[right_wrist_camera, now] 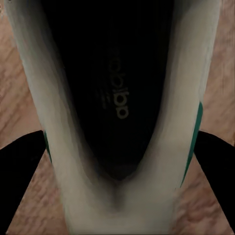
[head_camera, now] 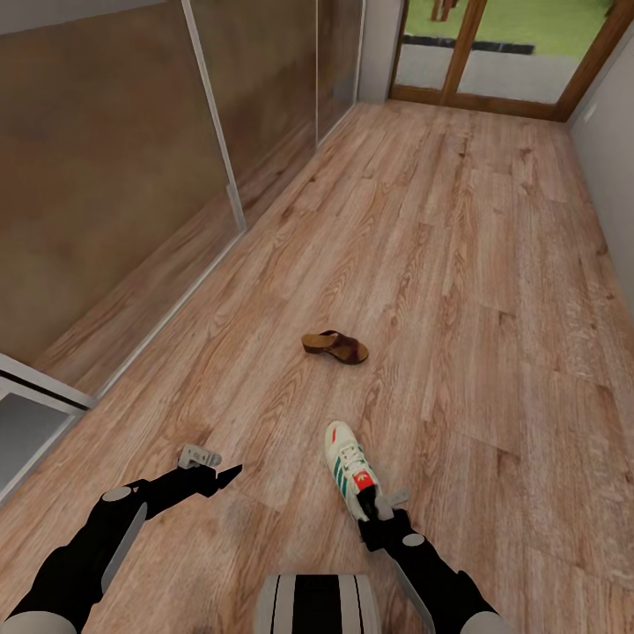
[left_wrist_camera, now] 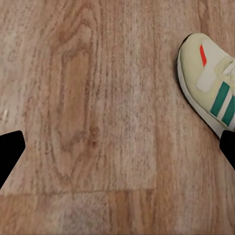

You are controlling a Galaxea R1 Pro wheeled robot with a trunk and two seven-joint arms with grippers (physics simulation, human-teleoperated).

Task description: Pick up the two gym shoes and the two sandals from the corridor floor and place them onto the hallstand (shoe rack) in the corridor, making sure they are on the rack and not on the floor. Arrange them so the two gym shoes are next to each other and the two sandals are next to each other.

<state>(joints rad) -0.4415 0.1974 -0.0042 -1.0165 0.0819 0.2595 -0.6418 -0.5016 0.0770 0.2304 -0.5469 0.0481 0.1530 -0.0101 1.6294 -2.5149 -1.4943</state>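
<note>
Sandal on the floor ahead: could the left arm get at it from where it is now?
Probably not without moving closer. The sandal lies well beyond the left gripper, which hangs open over bare floor beside the gym shoe. Nothing lies between them, so the way is free.

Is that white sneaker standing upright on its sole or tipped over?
Upright: the gym shoe sits sole-down on the corridor floor, laces and opening facing up.

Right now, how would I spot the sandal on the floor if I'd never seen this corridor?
Start from the glass door at the far end and come down the wood-plank corridor floor toward the robot. About midway lies the sandal, alone on the planks. It is dark brown and short, unlike the cream, green-striped gym shoe nearer the robot.
</note>
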